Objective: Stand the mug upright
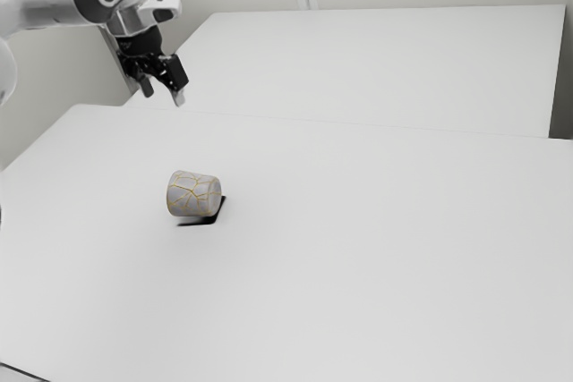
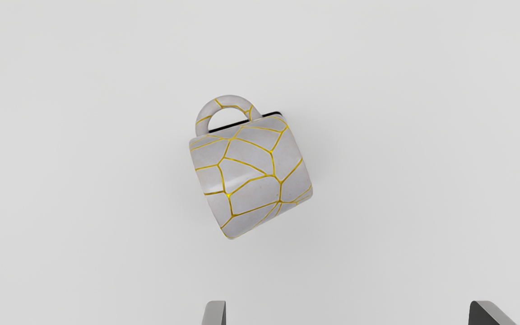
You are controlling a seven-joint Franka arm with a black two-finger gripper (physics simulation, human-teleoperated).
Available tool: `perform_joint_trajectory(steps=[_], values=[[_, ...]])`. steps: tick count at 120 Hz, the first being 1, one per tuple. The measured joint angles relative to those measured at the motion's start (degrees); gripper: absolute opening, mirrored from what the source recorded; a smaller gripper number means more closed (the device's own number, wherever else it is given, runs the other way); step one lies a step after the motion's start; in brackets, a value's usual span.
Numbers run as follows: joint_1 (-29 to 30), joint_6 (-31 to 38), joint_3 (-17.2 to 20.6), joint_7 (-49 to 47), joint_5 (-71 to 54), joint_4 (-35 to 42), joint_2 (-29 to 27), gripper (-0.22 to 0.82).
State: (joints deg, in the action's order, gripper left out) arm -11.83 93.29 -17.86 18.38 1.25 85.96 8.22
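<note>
In the exterior view, the fingers [image 1: 178, 96] hang spread at upper left, apart from and higher than the gold-veined mug [image 1: 192, 194], which lies sideways on the counter [image 1: 358, 266], left of centre.

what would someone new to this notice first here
The first catch is likely the pale mug with gold crack-like lines, lying on its side on the plain white table. Next comes the black pincer, open and hanging above the table toward the exterior view's upper left, apart from the mug.
</note>
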Motion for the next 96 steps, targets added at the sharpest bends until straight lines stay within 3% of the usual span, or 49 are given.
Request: perform_joint_trajectory(steps=[24,36,96], values=[[0.4,0.4,-0.6,0.7,1.3,1.6,-1.2,0.59],[1.3,-1.0,-3.0,1.4,6.8,2.8,-0.6,0.58],[13.9,-8.9,-3.4,7.9,35.7,2.6,13.6,0.58]])
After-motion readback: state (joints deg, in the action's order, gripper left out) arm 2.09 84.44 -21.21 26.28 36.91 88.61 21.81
